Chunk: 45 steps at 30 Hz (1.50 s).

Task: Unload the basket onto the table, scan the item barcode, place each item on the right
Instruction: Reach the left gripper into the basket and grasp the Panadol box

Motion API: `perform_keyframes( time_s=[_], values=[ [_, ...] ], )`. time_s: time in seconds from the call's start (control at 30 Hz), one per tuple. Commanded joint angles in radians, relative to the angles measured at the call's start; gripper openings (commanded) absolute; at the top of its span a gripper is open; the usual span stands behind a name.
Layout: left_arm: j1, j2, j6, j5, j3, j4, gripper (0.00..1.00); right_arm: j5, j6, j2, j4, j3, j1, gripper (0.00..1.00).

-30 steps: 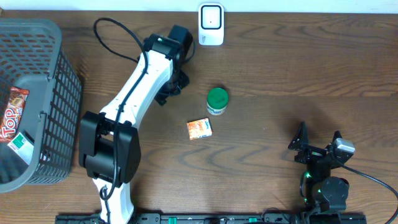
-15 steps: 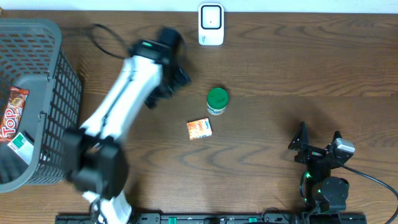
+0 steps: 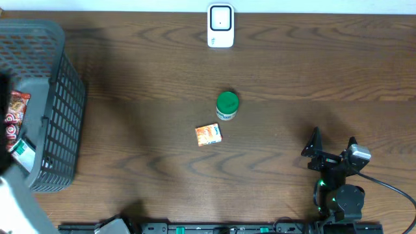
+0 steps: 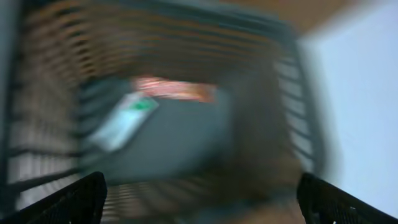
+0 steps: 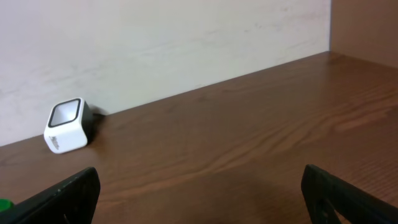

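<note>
One white barcode scanner [image 3: 220,26] stands at the table's [image 3: 312,78] far edge. Two items sit mid-table, near but apart: one green-lidded jar [image 3: 227,105], one small orange box [image 3: 208,134]. One grey plastic basket [image 3: 62,110] at the left holds two more: a red snack packet [image 3: 15,109] and, seemingly, a white-and-green pack [image 3: 23,151], blurred. The left gripper [image 4: 199,202] hangs over the basket, fingers spread wide, empty. The right gripper [image 3: 333,147], near right, gapes equally wide, holding nothing.

On my overhead feed, a white scanner [image 3: 220,26] stands upright at the far edge, a green-lidded jar [image 3: 227,105] sits upright at centre, and a small orange carton [image 3: 208,134] lies flat near it, front-left.
</note>
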<state>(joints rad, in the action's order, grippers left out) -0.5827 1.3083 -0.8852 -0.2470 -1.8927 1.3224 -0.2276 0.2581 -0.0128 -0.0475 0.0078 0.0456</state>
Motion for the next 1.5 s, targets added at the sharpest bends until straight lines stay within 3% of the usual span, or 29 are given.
perform_keyframes(
  time_s=[0.0, 0.23, 0.4, 0.5, 0.73, 1.2, 1.47],
  values=[
    [-0.170, 0.111, -0.100, 0.021, 0.101, 0.027, 0.98, 0.000, -0.013, 0.003, -0.002, -0.002, 0.008, 0.99],
    [-0.267, 0.346, 0.017, 0.029, 0.287, -0.084, 0.98, 0.000, -0.013, 0.003, -0.002, -0.002, 0.008, 0.99],
    [-0.267, 0.474, 0.228, 0.029, 0.289, -0.189, 0.98, 0.000, -0.013, 0.003, -0.002, -0.002, 0.008, 0.99],
    [-0.265, 0.514, 0.388, 0.029, 0.295, -0.237, 0.97, 0.000, -0.013, 0.003, -0.002, -0.002, 0.008, 0.99],
    [-0.264, 0.531, 0.509, 0.029, 0.340, -0.313, 0.97, 0.000, -0.013, 0.003, -0.002, -0.002, 0.008, 0.99],
    [-0.264, 0.535, 0.541, 0.030, 0.611, -0.581, 0.99, 0.000, -0.013, 0.003, -0.002, -0.002, 0.008, 0.99],
    [-0.264, 0.573, 0.540, 0.113, 0.715, -0.699, 0.98, 0.000, -0.013, 0.003, -0.002, -0.002, 0.008, 0.99]
  ],
)
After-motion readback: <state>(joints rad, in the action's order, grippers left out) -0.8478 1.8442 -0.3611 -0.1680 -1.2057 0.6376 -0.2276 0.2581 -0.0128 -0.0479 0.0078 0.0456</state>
